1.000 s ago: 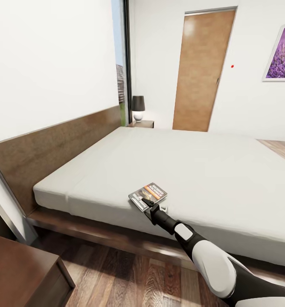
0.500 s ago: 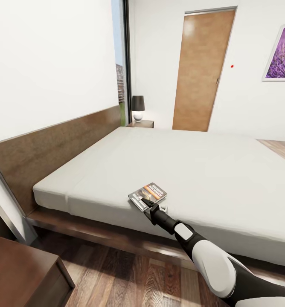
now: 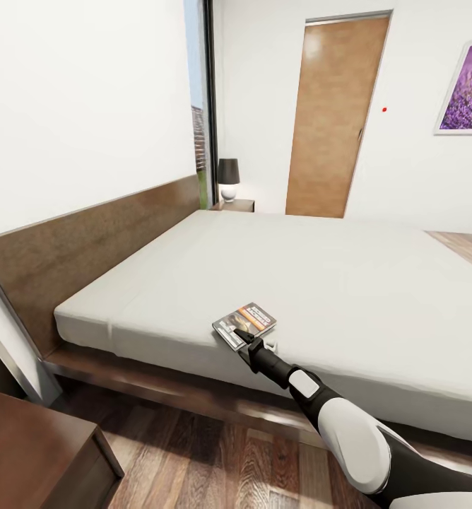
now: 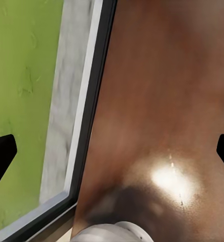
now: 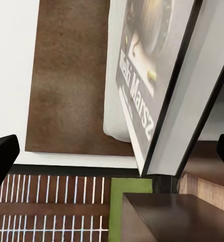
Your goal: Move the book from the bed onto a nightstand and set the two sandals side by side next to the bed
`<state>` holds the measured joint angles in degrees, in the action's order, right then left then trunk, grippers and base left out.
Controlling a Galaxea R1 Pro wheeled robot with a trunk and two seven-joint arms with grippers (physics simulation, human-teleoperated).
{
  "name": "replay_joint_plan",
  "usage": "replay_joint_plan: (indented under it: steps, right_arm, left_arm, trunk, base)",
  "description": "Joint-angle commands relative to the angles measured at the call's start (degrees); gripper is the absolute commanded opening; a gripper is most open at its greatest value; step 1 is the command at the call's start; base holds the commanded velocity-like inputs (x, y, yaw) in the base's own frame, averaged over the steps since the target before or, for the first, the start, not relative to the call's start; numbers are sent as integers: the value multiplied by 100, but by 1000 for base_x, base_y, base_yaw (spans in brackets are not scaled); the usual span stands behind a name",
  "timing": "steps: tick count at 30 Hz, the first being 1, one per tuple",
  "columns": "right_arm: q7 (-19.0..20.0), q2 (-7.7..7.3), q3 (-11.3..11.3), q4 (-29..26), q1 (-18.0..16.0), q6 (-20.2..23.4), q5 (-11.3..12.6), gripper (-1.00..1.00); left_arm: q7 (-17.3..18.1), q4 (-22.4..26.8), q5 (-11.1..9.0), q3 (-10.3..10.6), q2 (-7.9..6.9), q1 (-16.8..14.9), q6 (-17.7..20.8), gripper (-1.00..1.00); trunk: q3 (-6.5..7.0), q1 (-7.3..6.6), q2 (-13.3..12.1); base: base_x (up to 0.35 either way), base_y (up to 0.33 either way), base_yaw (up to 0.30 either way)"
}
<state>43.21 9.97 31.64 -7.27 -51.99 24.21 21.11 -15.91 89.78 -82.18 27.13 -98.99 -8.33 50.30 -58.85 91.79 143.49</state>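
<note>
Wood of a glossy dark brown nightstand (image 3: 38, 452) sits nearest. Past it, the right pincer (image 3: 250, 344) touches the near edge of the small thin orange-banded book (image 3: 245, 324) on the big off-white bed (image 3: 321, 283). I cannot tell its grip.

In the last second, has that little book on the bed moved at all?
No. The book lies at the same spot near the bed's near edge, with the right gripper at it.
</note>
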Motion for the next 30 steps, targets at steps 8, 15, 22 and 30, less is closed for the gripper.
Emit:
replay_joint_plan:
  steps: [8,15,22,30]
  right_arm:
    - [-76,2,27,-2,-3,5,7,100]
    - [-76,2,27,-2,-3,5,7,100]
    - [-76,2,27,-2,-6,5,7,-100]
    - [-76,2,27,-2,-12,5,7,-100]
  left_arm:
    - [-56,11,-61,13,-1,-23,6,100]
    - [-58,9,-61,12,0,-22,6,100]
    - [-59,8,-61,12,-1,-23,6,100]
    - [-61,6,-61,13,-3,-20,6,100]
  trunk:
    - [-6,35,-1]
    - [-6,35,-1]
    - [-6,35,-1]
    - [-6,35,-1]
  base:
    - [0,0,0]
    - [0,0,0]
    - [0,0,0]
    - [0,0,0]
